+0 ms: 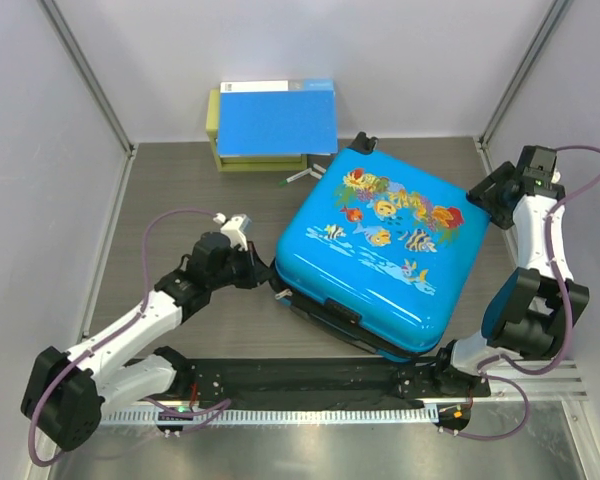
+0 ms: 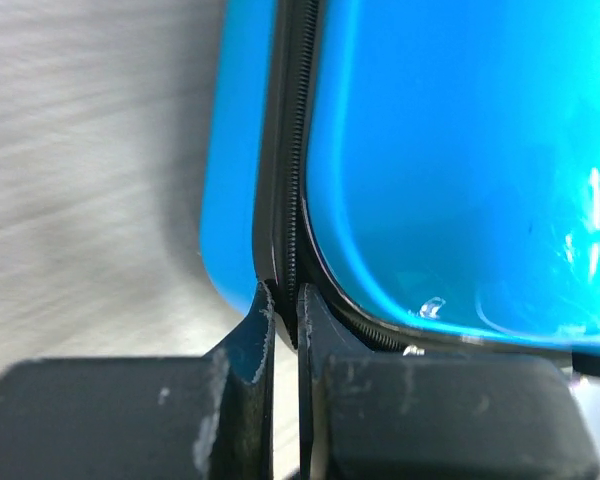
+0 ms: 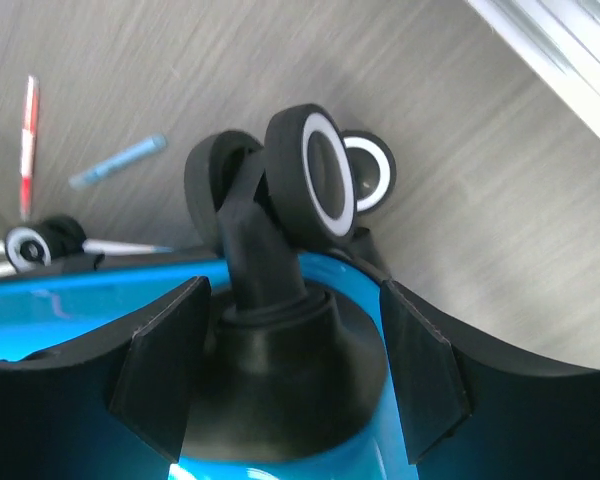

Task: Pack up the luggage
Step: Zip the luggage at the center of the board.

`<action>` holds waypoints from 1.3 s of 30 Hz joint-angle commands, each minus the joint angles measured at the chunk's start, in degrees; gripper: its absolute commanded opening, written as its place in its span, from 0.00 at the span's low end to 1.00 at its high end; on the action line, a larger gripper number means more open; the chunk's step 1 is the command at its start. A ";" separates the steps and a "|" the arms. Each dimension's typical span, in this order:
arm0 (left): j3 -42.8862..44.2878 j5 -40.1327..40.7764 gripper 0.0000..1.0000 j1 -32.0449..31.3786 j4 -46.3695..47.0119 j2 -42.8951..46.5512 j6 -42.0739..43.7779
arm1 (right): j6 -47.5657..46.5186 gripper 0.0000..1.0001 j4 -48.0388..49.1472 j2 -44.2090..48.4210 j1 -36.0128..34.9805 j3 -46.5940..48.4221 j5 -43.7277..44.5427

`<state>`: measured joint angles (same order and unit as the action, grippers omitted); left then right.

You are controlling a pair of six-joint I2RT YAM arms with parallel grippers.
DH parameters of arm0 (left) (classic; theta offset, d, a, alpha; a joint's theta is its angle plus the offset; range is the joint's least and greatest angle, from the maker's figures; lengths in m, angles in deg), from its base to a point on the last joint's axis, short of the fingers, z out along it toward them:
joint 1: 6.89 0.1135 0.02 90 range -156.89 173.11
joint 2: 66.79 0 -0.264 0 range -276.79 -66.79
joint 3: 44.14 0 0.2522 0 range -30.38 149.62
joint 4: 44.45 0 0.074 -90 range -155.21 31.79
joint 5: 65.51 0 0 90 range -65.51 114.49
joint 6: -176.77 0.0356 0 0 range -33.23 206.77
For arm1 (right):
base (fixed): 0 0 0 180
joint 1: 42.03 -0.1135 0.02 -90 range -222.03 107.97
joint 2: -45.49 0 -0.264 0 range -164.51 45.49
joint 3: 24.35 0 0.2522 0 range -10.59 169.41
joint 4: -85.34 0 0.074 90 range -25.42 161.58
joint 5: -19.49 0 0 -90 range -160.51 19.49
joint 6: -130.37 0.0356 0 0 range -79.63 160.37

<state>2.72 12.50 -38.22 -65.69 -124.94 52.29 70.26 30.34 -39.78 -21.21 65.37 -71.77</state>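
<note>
The luggage (image 1: 380, 255), a bright-blue hard-shell case with a fish-and-coral print, lies closed and flat in the middle of the table. My left gripper (image 1: 263, 272) is at its left corner. In the left wrist view that gripper (image 2: 283, 300) is shut, its tips pressed against the black zipper seam (image 2: 292, 150) between the two blue shells (image 2: 460, 150). Whether a zipper pull is pinched there I cannot tell. My right gripper (image 1: 488, 195) is at the case's far right corner. It (image 3: 292, 300) stands open astride the black wheel mount, with the wheel (image 3: 315, 170) just beyond its fingers.
A flat blue folder (image 1: 277, 118) lies on a yellow-green drawer box (image 1: 218, 150) at the back. Pens lie beside it (image 1: 302, 177); a red pen (image 3: 27, 140) and a blue pen (image 3: 117, 162) show past the wheels. Grey walls enclose the table on three sides.
</note>
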 commanded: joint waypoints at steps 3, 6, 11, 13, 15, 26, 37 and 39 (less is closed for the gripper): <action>-1.11 -9.72 0.00 -9.70 -4.03 -0.21 -1.64 | -0.88 0.70 1.68 -4.28 0.01 0.32 -4.81; -1.37 -9.46 0.00 -12.87 -4.12 0.67 -1.64 | -1.67 0.57 2.73 -6.56 0.01 2.08 -4.90; -0.32 -7.88 0.00 -17.88 -5.08 1.63 -2.43 | -3.35 0.25 2.83 -9.99 0.01 6.38 -6.12; 1.69 -5.43 0.17 -17.97 -8.58 2.16 -2.70 | -3.87 0.12 3.00 -11.58 0.01 7.44 -6.48; 3.54 -2.44 0.39 -17.97 -13.75 3.73 -2.26 | -4.40 0.05 3.00 -12.37 0.01 8.58 -6.65; 10.67 9.25 0.70 -17.27 -24.15 12.44 -0.77 | -6.25 0.01 3.18 -15.09 0.01 9.90 -9.37; 13.65 17.34 0.73 -6.38 -21.44 5.18 -3.84 | -3.35 0.01 4.58 -14.92 2.12 9.12 -23.43; 16.19 18.84 0.73 -4.28 -21.08 1.22 -4.19 | -2.91 0.01 5.02 -13.52 2.12 7.63 -24.31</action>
<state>13.83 26.92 -45.52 -89.34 -116.92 49.41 65.19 32.94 -53.77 -18.30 75.19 -88.75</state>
